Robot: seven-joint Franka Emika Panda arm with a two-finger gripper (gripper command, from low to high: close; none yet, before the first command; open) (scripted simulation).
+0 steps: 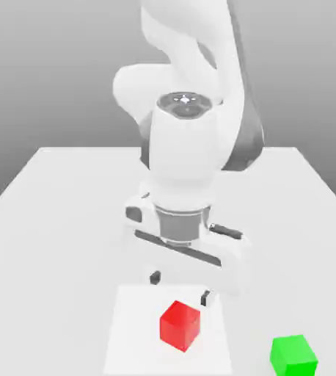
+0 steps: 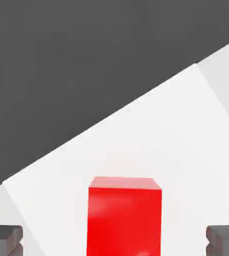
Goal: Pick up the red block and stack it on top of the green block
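White table (image 1: 61, 220), arm pointing down, gripper (image 1: 180, 288) spread wide above red block (image 1: 180, 324), green block (image 1: 294, 356) apart.

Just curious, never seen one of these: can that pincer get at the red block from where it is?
Probably yes. The pincer hangs open just above the red block, one finger off each side, with nothing between them.

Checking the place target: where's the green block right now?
The shiny green cube block sits on the white table at the exterior view's lower right, apart from the red cube block to its left.
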